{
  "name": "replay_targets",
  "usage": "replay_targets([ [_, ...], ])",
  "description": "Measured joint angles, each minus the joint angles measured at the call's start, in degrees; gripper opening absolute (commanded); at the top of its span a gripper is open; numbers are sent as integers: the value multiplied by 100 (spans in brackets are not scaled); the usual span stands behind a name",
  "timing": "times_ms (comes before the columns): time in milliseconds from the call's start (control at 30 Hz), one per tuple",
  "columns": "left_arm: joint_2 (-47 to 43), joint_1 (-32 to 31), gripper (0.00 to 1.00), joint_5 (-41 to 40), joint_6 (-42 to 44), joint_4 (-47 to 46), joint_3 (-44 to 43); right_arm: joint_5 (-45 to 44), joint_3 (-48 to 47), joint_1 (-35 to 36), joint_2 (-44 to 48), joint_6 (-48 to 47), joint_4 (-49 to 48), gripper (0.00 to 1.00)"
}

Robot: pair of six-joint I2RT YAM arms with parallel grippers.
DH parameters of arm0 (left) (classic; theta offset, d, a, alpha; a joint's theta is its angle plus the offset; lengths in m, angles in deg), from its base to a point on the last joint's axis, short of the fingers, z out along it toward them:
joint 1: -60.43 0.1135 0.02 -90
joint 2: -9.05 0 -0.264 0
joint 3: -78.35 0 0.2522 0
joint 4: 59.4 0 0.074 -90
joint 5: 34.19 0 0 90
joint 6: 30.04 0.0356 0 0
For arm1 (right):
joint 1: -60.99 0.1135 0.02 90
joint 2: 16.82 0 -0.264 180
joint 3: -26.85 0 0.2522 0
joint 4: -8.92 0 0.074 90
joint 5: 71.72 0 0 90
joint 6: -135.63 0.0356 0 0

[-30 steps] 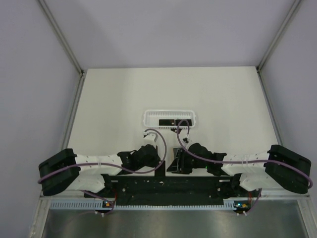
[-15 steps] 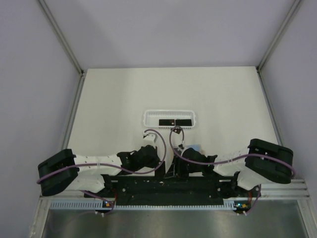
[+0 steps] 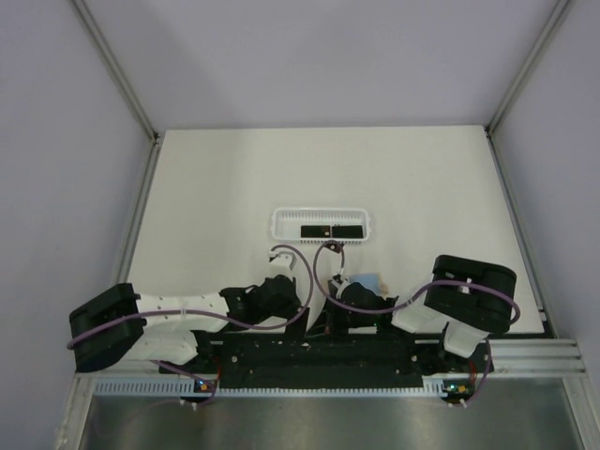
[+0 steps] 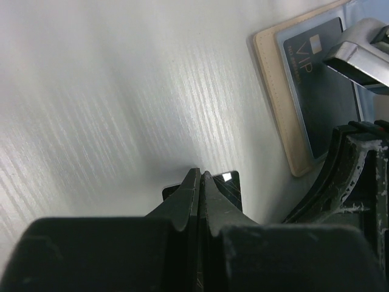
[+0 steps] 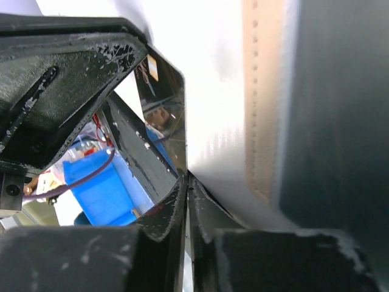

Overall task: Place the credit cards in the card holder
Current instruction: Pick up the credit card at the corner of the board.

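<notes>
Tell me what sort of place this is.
Probably a robot test cell: left arm and right arm bolted to a white table, blank walls on metal framing, a white basket.

White perforated basket (image 3: 276,225) mid-table, cream tabletop (image 3: 234,178), pale enclosure walls (image 3: 328,56)

Only thing I can actually read is in my left wrist view, upper right of the frame. It says "VIP" in pale letters on the dark credit card (image 4: 322,103) tucked in the tan card holder (image 4: 271,91). The letters run sideways near the card's upper end, next to a small pale square mark.
</notes>
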Motion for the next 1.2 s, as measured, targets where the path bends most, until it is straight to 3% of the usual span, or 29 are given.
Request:
replay_targets([
  [200,-90,-7,0,-46,-4,155,0,-170,258,2,-35,105,-487,0],
  [333,-216,-11,0,-116,-4,343,0,-402,295,2,315,-24,-208,0],
  [467,-481,-11,0,-260,-4,549,2,-560,166,2,811,-249,411,18],
  [567,-568,-11,0,-369,-2,645,2,-584,52,4,975,-380,691,25],
  [933,-1054,-13,0,-363,-494,1521,107,-400,-133,111,968,-514,1292,34],
  [1200,-1547,-52,0,-339,-942,2238,216,-195,-260,170,601,-415,1156,36],
])
